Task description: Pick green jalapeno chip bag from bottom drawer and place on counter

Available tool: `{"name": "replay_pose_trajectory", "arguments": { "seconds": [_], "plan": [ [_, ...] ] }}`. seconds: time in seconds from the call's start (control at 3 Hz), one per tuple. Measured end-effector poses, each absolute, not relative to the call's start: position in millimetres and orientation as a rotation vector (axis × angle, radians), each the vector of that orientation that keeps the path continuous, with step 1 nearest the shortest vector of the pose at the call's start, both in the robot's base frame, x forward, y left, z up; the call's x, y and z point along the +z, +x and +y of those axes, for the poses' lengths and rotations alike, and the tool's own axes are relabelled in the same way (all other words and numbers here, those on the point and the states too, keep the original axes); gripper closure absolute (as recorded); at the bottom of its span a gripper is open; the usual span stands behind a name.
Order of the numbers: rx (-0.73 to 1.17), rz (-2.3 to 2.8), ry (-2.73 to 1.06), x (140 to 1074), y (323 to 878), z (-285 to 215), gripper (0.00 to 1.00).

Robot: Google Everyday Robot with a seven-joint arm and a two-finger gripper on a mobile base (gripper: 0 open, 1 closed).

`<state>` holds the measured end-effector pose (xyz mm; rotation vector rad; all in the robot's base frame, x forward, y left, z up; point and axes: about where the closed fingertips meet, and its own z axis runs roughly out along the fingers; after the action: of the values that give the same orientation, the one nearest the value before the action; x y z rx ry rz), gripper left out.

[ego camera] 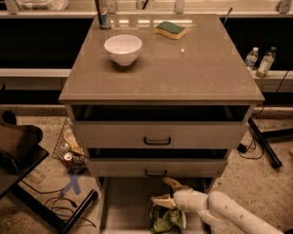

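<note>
Green crumpled foil chip bag (165, 219) lies in the shallow grey-beige bottom drawer (122, 204), near side. White gripper (167, 193) sits at its top edge, jaws apart. Risk: slick foil slips; bag snags overhanging middle drawer (156, 167).

Three drawers are counted: two drawers with black handles (157, 134) and one bottom drawer (122, 204). One green jalapeno chip bag (166, 219) is seen in it. One gripper (167, 192) is found just above the bag, its two fingers spread apart. On the one counter (185, 77), one white bowl (123, 48), one sponge (170, 29) and one can (103, 10) are counted. Two water bottles (266, 63) are seen at the right.
</note>
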<state>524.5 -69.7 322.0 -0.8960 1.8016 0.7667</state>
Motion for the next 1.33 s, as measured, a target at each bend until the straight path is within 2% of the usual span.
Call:
{"name": "replay_pose_trajectory", "arguments": {
  "seconds": [0.67, 1.0, 1.33],
  "plan": [
    [0.660, 1.842, -1.235, 273.3, 487.4, -102.3, 0.80],
    [0.660, 1.839, -1.242, 272.2, 486.6, -100.7, 0.79],
    [0.665, 1.838, -1.242, 272.0, 486.3, -98.6, 0.55]
  ]
}}
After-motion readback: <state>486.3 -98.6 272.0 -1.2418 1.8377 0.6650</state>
